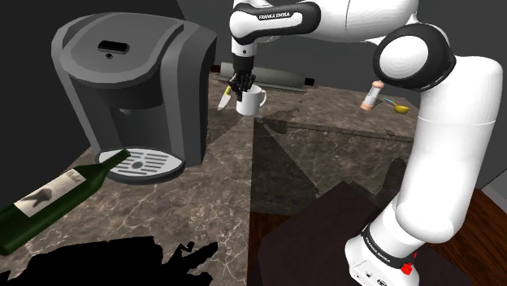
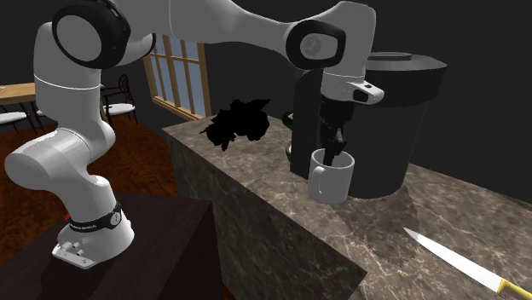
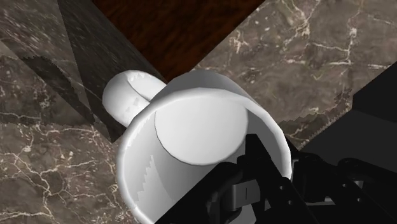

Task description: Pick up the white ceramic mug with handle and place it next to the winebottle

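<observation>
One white mug (image 1: 253, 103), rim clamped in gripper (image 1: 241, 87); one green bottle (image 1: 57, 196), one coffee machine (image 1: 138, 73), one knife (image 2: 452, 258) on bench (image 1: 325, 154).

Dark marble counter (image 1: 325, 154), wooden floor (image 2: 145, 170), window (image 2: 175, 72)

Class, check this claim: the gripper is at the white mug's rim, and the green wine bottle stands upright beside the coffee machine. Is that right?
Not quite. The gripper is at the white mug rim, but the green wine bottle lies on its side beside the coffee machine, as the shoulder view shows.
</observation>
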